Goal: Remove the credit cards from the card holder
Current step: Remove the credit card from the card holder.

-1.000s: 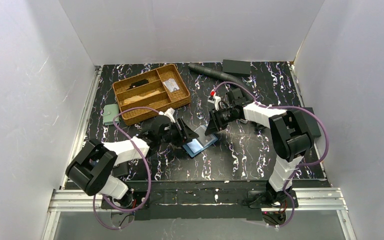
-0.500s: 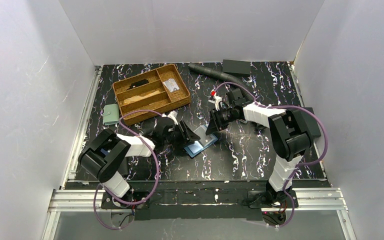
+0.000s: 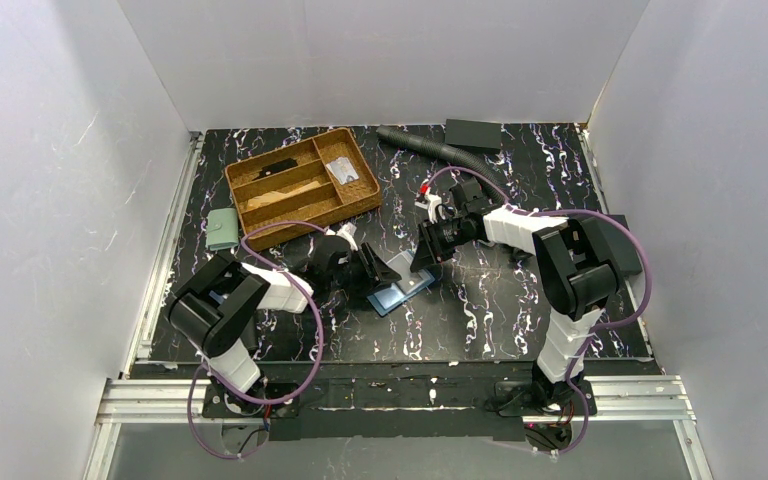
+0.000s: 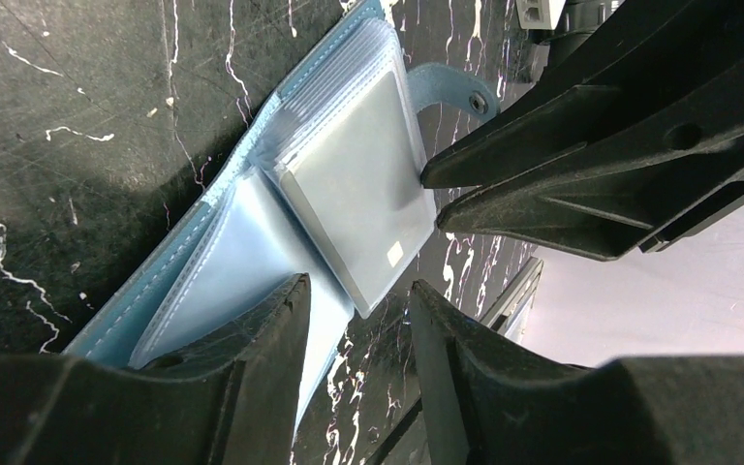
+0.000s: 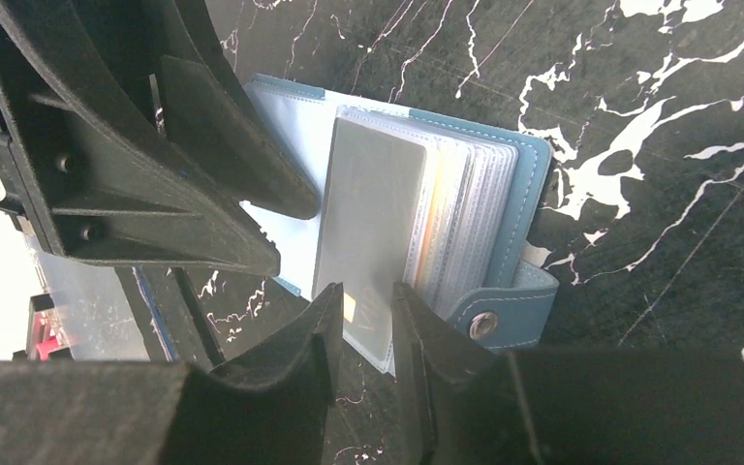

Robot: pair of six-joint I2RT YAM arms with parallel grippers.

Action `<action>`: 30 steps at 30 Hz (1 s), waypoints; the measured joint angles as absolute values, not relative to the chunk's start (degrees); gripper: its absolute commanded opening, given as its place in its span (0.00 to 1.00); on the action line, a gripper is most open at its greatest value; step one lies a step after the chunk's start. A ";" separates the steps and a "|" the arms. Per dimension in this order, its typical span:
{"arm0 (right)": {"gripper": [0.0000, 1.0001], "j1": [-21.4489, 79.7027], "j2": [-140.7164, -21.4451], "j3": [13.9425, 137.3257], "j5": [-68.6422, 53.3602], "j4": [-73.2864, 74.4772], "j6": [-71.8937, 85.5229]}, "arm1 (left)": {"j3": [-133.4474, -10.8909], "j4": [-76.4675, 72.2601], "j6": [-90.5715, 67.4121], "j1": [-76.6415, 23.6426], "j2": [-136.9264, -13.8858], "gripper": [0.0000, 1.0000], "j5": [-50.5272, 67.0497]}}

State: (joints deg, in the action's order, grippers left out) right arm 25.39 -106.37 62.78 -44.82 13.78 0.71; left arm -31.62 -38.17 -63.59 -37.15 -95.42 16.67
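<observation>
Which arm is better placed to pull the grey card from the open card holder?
Right, likely: the card pokes between the fingers of the right gripper; the left gripper hangs over the card holder's sleeves.

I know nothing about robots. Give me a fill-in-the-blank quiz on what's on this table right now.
1. The teal-blue bifold card holder lies ___ on the black marbled table.
2. The right pincer's fingers straddle the pale grey ___ poking out of its clear sleeves.
3. The pale green pouch lies to the ___ of the brown divided tray.

Missing words: open; card; left.
</observation>
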 measured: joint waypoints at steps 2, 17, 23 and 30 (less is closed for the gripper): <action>0.36 25.50 -106.37 62.78 -44.47 13.78 0.62 | -31.62 -38.61 -63.59 -37.15 -95.81 0.40 16.67; 0.34 26.02 -106.24 63.02 -43.40 14.52 -1.54 | -31.44 -40.84 -64.18 -37.15 -97.60 0.38 16.49; 0.21 26.20 -106.28 63.22 -42.65 14.81 -2.00 | -30.87 -42.76 -65.06 -37.15 -98.28 0.38 16.45; 0.17 26.39 -107.94 64.36 -44.62 15.35 -2.52 | -28.64 -47.62 -68.03 -36.40 -99.74 0.31 16.38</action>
State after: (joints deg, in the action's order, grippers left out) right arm 26.39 -107.94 64.36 -44.62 15.35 -2.52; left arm -28.64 -47.62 -68.03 -36.40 -99.74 16.38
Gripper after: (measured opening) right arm 0.172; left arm 0.345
